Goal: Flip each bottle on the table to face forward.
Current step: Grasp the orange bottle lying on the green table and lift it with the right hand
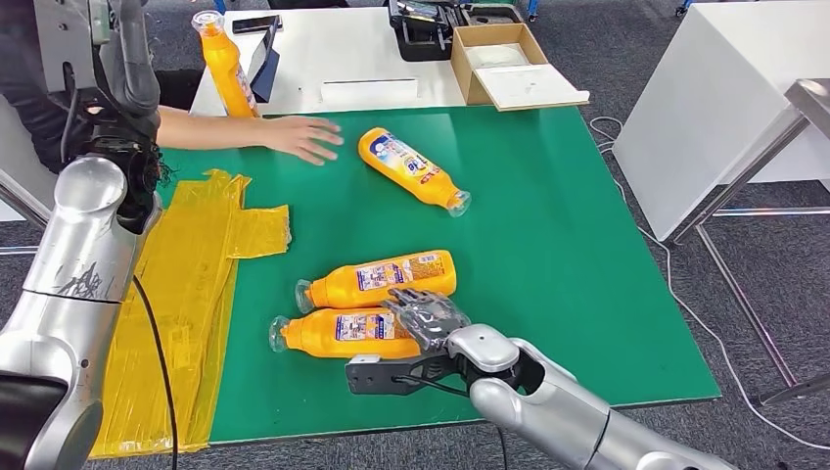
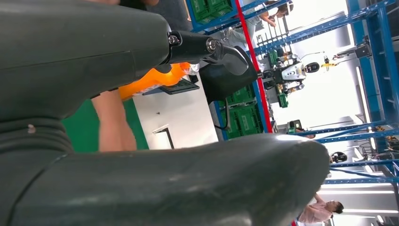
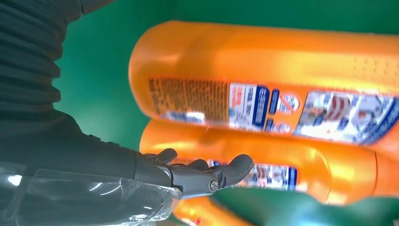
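Three orange bottles lie on their sides on the green mat (image 1: 548,245). The nearest bottle (image 1: 338,334) and the one just behind it (image 1: 377,277) lie side by side, caps to the left. A third bottle (image 1: 411,168) lies farther back, cap to the right. My right hand (image 1: 426,315) hovers over the base end of the nearest bottle, its fingers (image 3: 207,175) stretched out flat and holding nothing. Two of the bottles (image 3: 263,61) lie close beyond those fingers. My left hand (image 2: 51,122) is raised at the far left, fingers apart, with nothing in it.
A person's hand (image 1: 303,137) lies flat on the mat's back left. A fourth orange bottle (image 1: 225,64) stands upright on the white table behind. A cardboard box (image 1: 504,64) sits at the back. Yellow plastic sheet (image 1: 196,264) covers the mat's left side.
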Controlling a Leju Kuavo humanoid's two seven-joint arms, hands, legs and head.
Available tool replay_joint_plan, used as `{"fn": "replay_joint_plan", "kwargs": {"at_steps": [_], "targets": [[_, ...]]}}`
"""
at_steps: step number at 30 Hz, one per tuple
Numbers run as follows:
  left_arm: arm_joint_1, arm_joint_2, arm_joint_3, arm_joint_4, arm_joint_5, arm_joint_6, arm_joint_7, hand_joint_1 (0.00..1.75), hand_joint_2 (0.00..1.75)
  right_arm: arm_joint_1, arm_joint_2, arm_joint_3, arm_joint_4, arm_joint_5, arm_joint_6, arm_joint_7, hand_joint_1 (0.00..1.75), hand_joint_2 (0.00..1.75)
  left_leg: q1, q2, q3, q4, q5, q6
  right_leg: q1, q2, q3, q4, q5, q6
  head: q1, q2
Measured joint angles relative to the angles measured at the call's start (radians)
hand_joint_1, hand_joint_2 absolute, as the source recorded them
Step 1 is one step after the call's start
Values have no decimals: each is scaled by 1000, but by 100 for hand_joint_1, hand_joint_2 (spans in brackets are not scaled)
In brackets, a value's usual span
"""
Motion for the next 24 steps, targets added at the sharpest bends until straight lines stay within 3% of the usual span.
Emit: {"fn": "replay_joint_plan", "kwargs": {"at_steps": [17, 19, 21, 24], "targets": [[0, 0, -1, 0, 8, 11, -2, 0, 0, -47, 65, 48, 186, -23, 3, -5, 0, 175, 0, 0, 1, 0, 0, 0, 0, 0, 0, 0, 0, 0, 0, 0], [-1, 0, -1, 2, 9, 11, -3, 0, 0, -55, 69, 59, 208, -19, 4, -9, 76, 175, 0, 0, 1, 0, 0, 0, 0, 0, 0, 0, 0, 0, 0, 0], [-2, 0, -2, 6, 10, 11, -5, 0, 0, -61, 73, 72, 233, -16, 13, -15, 163, 175, 0, 0, 1, 0, 0, 0, 0, 0, 0, 0, 0, 0, 0, 0], [-3, -1, -2, 9, 12, 12, -9, 0, 0, -67, 75, 92, 265, -9, 36, -28, 175, 175, 0, 1, 1, 0, 0, 0, 0, 0, 0, 0, 0, 0, 0, 0]]}}
